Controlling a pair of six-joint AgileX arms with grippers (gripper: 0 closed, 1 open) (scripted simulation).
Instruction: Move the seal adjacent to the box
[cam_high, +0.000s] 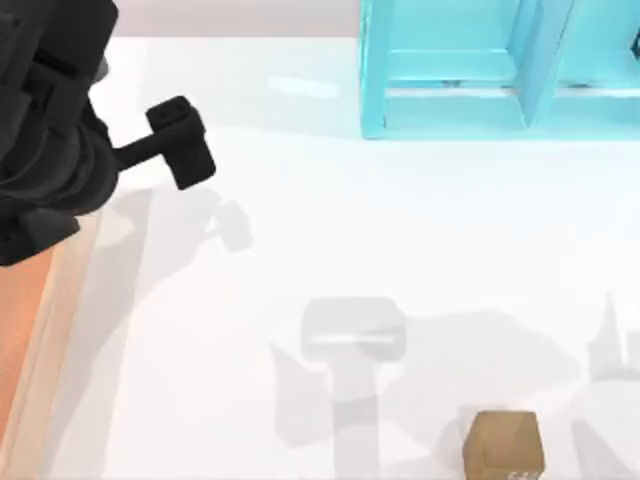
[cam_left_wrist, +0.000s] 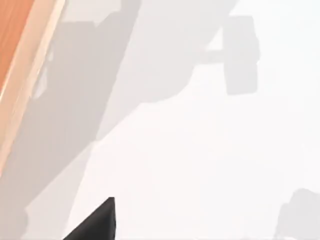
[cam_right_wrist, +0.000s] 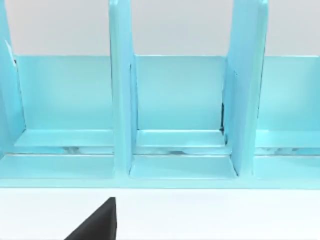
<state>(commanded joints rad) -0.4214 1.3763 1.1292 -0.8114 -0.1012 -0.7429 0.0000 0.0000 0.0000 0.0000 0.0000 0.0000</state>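
Left gripper (cam_high: 182, 143) hangs over the table's upper left area in the top view, a dark T-shaped head on a dark arm that comes in from the upper left corner; whether it is released or clenched, I cannot tell. Nothing sits under or against it, only bare white table (cam_high: 330, 230) and its own grey shadow. Box (cam_high: 22, 320) lies along the table's left edge, orange-brown floor with a lighter tan rim, just beside the left arm's body. Left wrist view looks down on that rim (cam_left_wrist: 31, 70) at 1 side, white tabletop beside it, and 1 dark fingertip (cam_left_wrist: 97, 222) at the frame's lower edge. Seal (cam_high: 503, 443), a small tan-brown block with faint whitish marks on its near face, rests on the table at the lower right, well apart from the box and from the left gripper. Turquoise shelf unit (cam_high: 470, 70) stands at the table's far edge, right of centre. Right wrist view faces the shelf's (cam_right_wrist: 180, 100) open compartments, with 1 dark fingertip (cam_right_wrist: 97, 222) low in frame.
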